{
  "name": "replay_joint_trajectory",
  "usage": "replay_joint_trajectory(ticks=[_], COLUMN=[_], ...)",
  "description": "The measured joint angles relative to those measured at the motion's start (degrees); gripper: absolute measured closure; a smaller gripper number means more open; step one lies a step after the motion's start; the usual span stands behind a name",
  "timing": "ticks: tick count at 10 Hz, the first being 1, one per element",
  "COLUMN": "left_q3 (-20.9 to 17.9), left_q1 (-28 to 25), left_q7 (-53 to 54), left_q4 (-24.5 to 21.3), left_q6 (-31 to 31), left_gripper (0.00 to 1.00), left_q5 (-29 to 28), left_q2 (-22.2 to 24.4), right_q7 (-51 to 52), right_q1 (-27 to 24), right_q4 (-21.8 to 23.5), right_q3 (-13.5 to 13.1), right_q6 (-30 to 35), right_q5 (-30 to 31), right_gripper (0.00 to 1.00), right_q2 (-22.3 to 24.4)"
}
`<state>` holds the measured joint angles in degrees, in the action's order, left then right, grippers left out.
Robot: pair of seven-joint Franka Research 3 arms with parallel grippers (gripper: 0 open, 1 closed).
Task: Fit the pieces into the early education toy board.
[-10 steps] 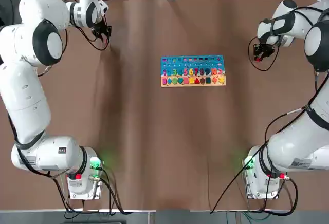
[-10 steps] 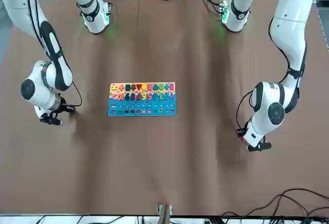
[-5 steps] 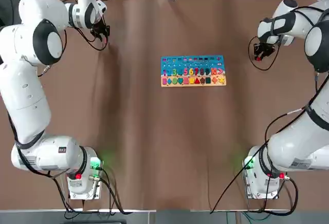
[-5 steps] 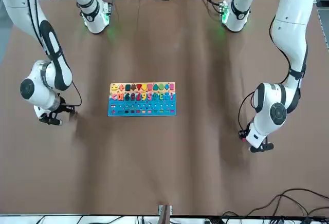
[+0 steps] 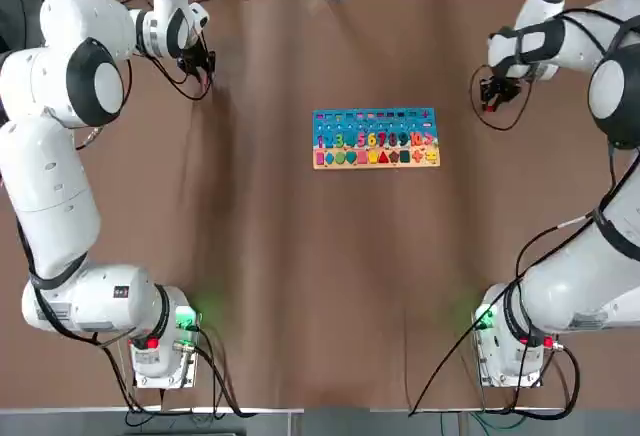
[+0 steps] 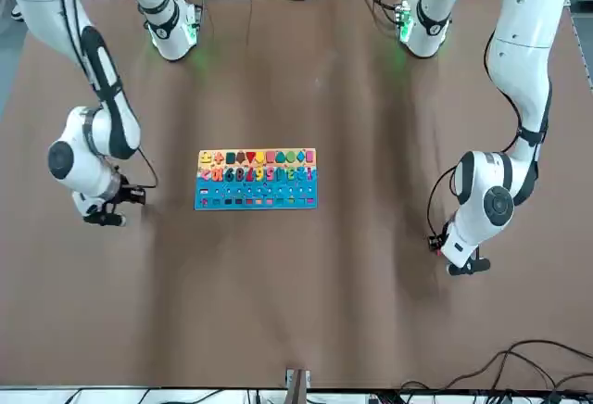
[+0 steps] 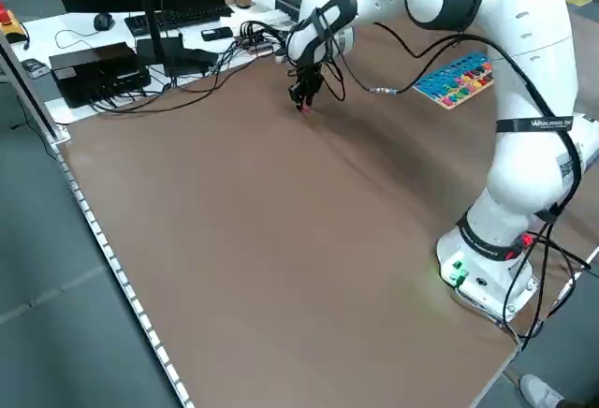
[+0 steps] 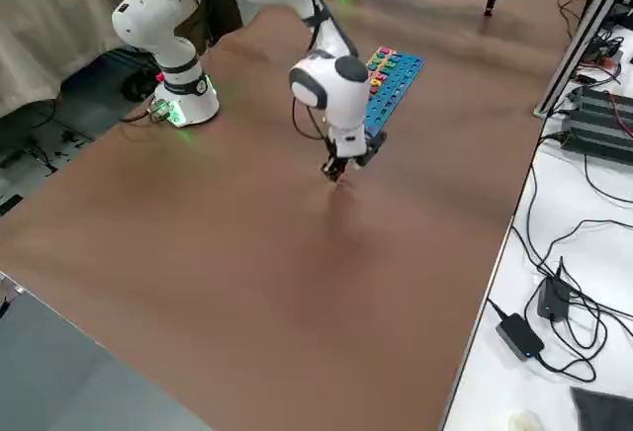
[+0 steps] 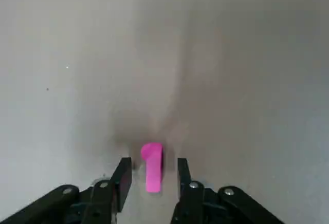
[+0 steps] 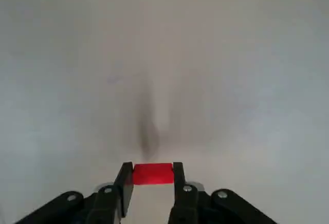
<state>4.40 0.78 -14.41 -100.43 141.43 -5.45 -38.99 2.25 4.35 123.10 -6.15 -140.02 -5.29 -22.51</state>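
Observation:
The early education toy board (image 5: 375,138) lies flat at the middle of the brown table, blue strip away from me, also in the front view (image 6: 257,180). My left gripper (image 5: 203,68) is low at the far left, well away from the board. In the left wrist view (image 9: 152,175) it is open, its fingers straddling a pink piece (image 9: 152,165) shaped like a 1, with a gap on each side. My right gripper (image 5: 486,94) hovers to the right of the board. The right wrist view (image 10: 152,180) shows it shut on a red piece (image 10: 152,174).
Both arm bases (image 5: 160,341) stand at the near edge of the table. Cables, a monitor and black boxes (image 7: 103,66) sit on the white bench beyond the far edge. A power adapter and leads (image 8: 534,317) lie on the bench past that same far edge.
My right gripper has moved left toward the board, carrying the red piece. My left gripper has stayed almost in place over the pink piece.

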Motion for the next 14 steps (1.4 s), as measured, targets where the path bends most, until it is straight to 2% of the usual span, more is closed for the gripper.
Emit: replay_joint_trajectory(ticks=[2, 7, 9, 14], left_q3=[0.0, -0.02, -0.01, -0.01], left_q1=[-0.01, -0.04, -0.03, -0.03], left_q7=[0.0, -0.03, -0.04, -0.04], left_q4=[0.06, 0.11, 0.15, 0.26], left_q6=[0.0, 0.01, 0.01, 0.01], left_gripper=[0.61, 0.77, 0.85, 0.85], left_q5=[0.0, 0.0, 0.0, 0.0], left_q2=[-0.02, -0.09, -0.09, -0.11], right_q7=[-2.05, -12.98, -13.98, -14.18], right_q1=[5.69, 16.34, 18.33, 18.61], right_q4=[-0.01, -0.14, -0.18, 0.81], right_q3=[0.09, 0.09, 0.03, -0.1], right_q6=[1.03, 1.02, 0.44, -2.61], right_q5=[-3.07, -3.61, -3.67, -3.69], right_gripper=[0.64, 0.64, 0.64, 0.64], right_q2=[0.37, 0.4, 0.4, 0.31])
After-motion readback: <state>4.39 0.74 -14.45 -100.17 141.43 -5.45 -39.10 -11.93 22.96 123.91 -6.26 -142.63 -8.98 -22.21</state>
